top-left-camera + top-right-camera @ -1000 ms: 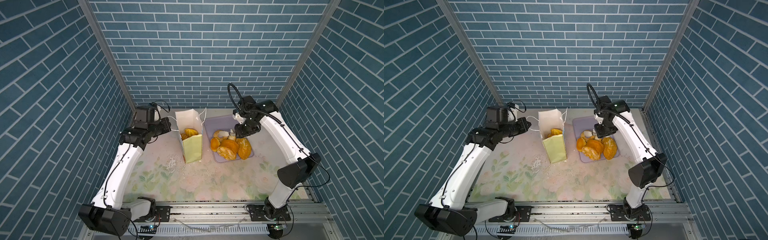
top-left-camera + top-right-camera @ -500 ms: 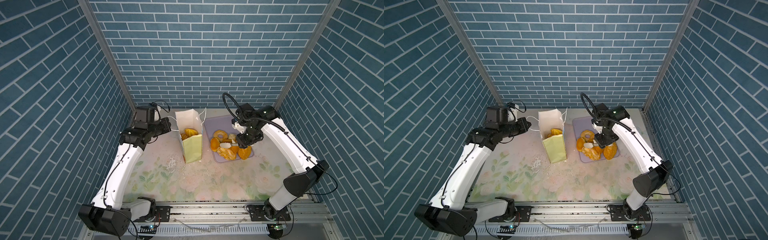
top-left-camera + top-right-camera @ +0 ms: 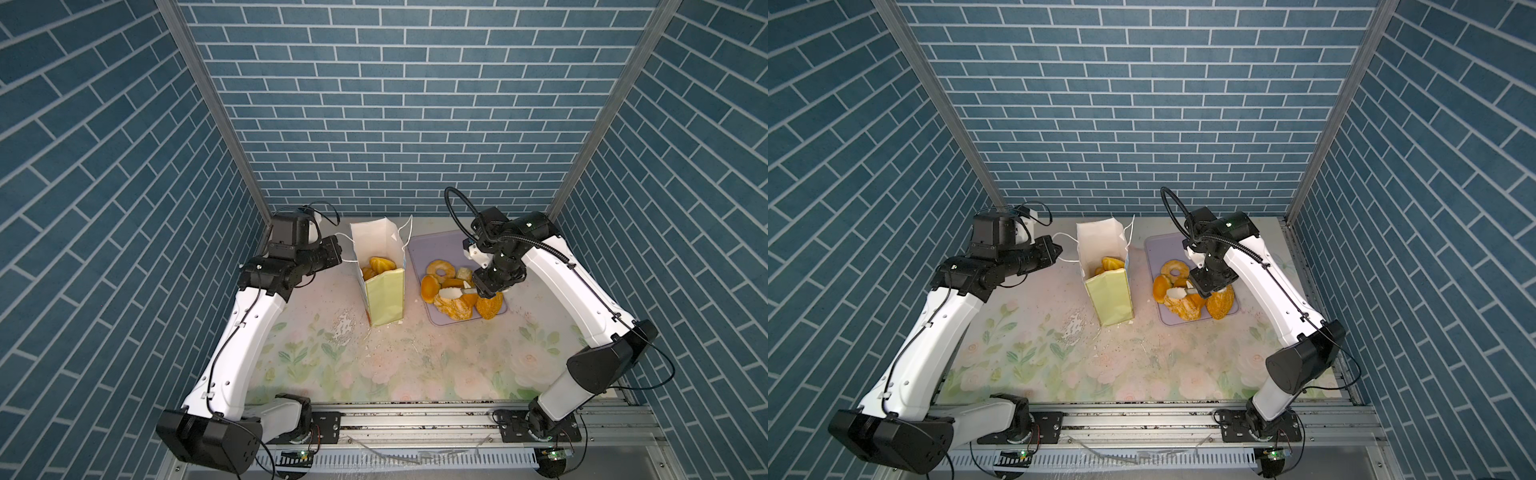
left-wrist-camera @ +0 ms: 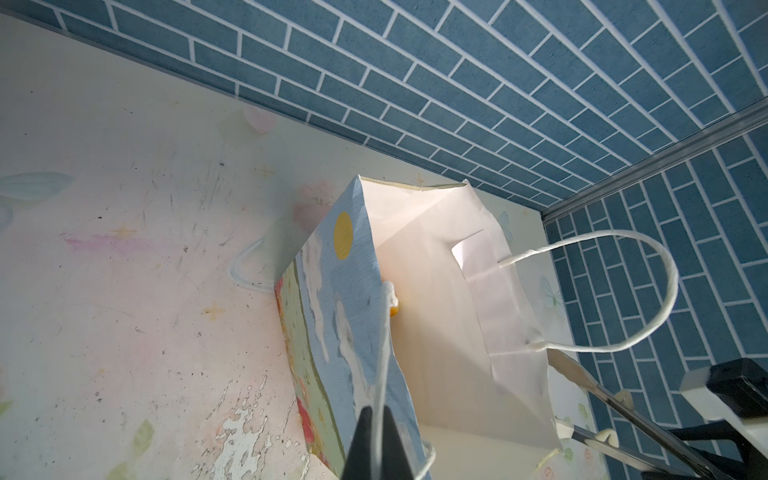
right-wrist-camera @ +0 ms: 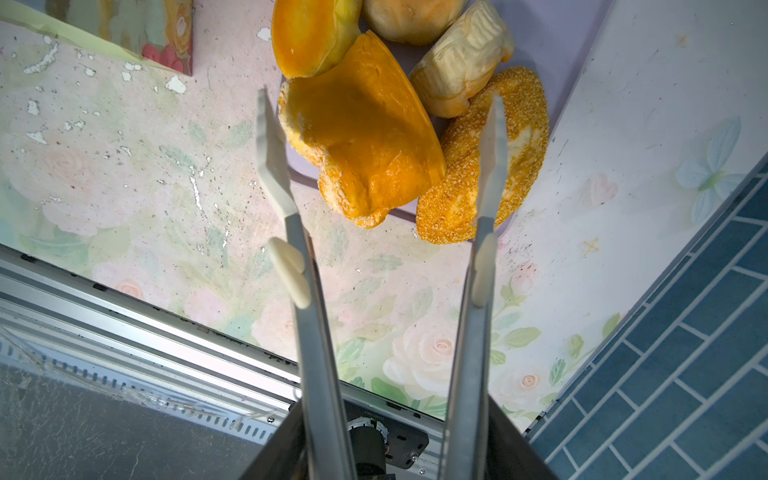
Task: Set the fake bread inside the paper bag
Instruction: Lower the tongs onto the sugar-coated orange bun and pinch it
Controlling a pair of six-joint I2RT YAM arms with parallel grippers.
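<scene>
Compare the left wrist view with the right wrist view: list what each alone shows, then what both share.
Left wrist only: the left gripper shut on the bag's cord handle, and the bag's white inside.
Right wrist only: open tongs over the bread on the lilac tray.
Both: the floral table and some of the bag's outside.

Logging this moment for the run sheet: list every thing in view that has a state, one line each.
paper bag: upright, mouth open, some bread inside.
left gripper: shut on the bag's cord handle.
right gripper: tongs open, astride a large bun, nothing gripped.
seeded loaf: on the tray, overhanging its edge.
ring doughnut: lying on the tray.
lilac tray: flat, still loaded.
</scene>
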